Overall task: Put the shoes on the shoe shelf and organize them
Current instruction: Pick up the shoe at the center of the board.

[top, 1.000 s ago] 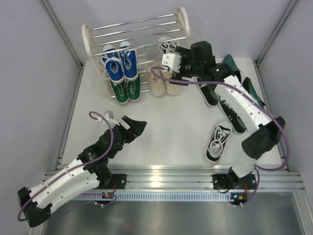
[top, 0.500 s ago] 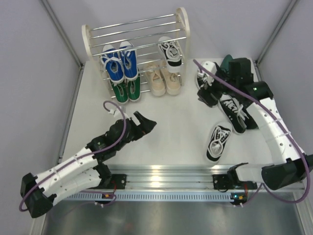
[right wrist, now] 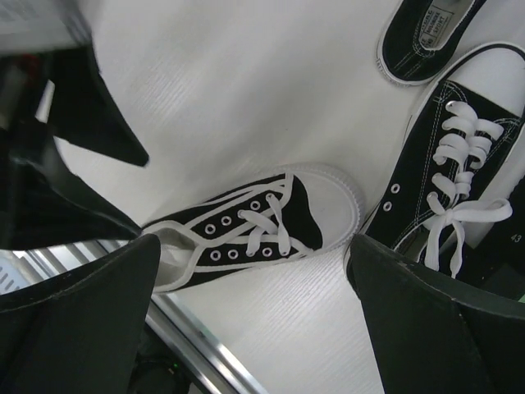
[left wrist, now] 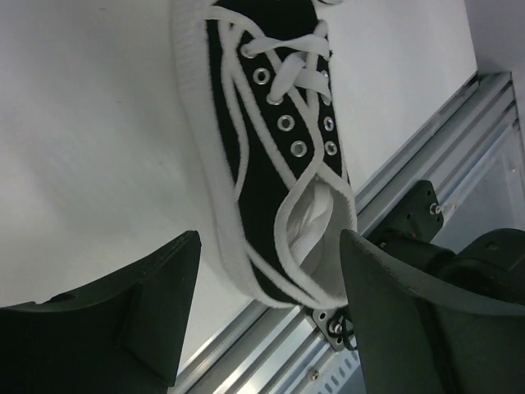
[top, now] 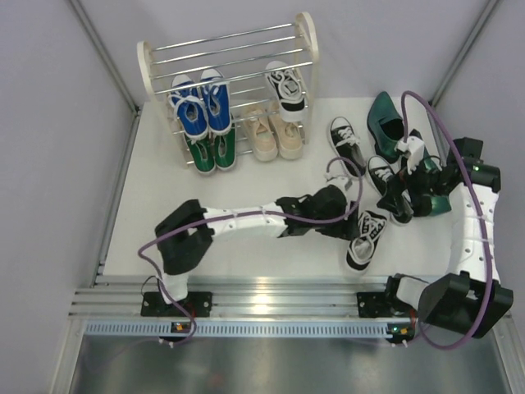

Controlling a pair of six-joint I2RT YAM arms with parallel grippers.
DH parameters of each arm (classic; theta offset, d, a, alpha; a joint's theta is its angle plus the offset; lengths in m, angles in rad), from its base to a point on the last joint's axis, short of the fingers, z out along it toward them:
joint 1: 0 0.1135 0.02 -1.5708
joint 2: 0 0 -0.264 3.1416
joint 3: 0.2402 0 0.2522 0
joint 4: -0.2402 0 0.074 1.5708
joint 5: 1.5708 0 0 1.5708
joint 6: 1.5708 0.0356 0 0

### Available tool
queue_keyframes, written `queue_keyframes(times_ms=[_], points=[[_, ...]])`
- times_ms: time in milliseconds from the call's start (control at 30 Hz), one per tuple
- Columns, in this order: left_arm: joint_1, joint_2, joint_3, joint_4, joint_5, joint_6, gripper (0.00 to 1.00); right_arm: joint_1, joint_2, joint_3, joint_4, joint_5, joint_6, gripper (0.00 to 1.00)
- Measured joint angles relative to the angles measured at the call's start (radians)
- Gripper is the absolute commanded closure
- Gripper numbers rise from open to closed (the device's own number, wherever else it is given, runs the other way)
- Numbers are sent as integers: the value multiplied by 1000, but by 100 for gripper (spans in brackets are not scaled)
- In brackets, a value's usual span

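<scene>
The shoe shelf (top: 225, 49) stands at the back and holds blue sneakers (top: 201, 103), green sneakers (top: 211, 152), beige sneakers (top: 275, 135) and one black-and-white sneaker (top: 287, 86). A black-and-white sneaker (top: 365, 238) lies near the front rail. My left gripper (top: 353, 220) is open, its jaws still above and just short of this sneaker. My right gripper (top: 404, 193) is open and empty above two more black-and-white sneakers (top: 385, 185); its wrist view shows the front sneaker (right wrist: 254, 226) between its fingers. Dark green dress shoes (top: 385, 119) lie at the back right.
Another black-and-white sneaker (top: 346, 141) lies right of the shelf. The metal front rail (top: 271, 300) runs just behind the front sneaker's heel and shows in the left wrist view (left wrist: 271, 353). My left arm (top: 246, 220) stretches across the table's middle. Grey walls enclose the table.
My left arm has swung from the left side across to the front sneaker. My right arm has pulled back from the shelf to the right, leaving a black-and-white sneaker on the shelf.
</scene>
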Motion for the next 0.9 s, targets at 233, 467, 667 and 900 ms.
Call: queue_keyframes(times_ms=[233, 467, 667, 900], points=[[-90, 224, 187, -68, -9, 121, 34, -43, -23, -29, -29, -54, -42, 1], [-116, 240, 199, -120, -90, 166, 61, -47, -20, -50, -47, -80, -70, 0], [-114, 248, 210, -158, -137, 163, 100, -47, -6, -58, -31, -79, -21, 1], [-119, 97, 2, -114, -255, 57, 100, -48, 1, -63, -26, -102, 53, 1]])
